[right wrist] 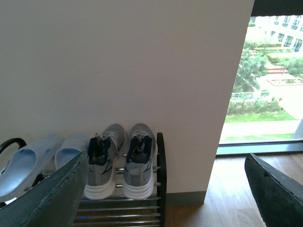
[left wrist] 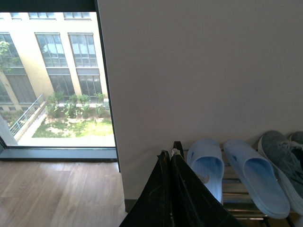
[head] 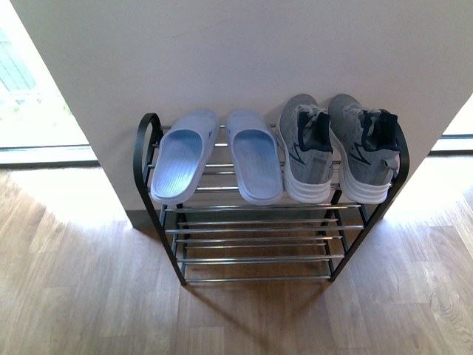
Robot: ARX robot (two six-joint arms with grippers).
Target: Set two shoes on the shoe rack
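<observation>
The shoe rack (head: 148, 148) stands against a white wall, black-framed with chrome bars. On its top tier lie two pale blue slides (head: 183, 155) (head: 255, 159) at the left and two grey sneakers (head: 307, 151) (head: 362, 151) at the right, toes to the wall. Neither arm shows in the front view. My left gripper (left wrist: 170, 152) is shut and empty, up off the floor in front of the rack's left end, beside a slide (left wrist: 206, 165). My right gripper (right wrist: 166, 157) is wide open and empty, out in front of the rack's right end (right wrist: 161, 165) and the sneakers (right wrist: 139, 161).
The rack's lower tiers (head: 255, 260) hold nothing. Wooden floor (head: 89, 296) spreads in front and to both sides. The wall panel (head: 244, 52) ends at floor-to-ceiling windows on the left (left wrist: 57, 85) and right (right wrist: 270, 85).
</observation>
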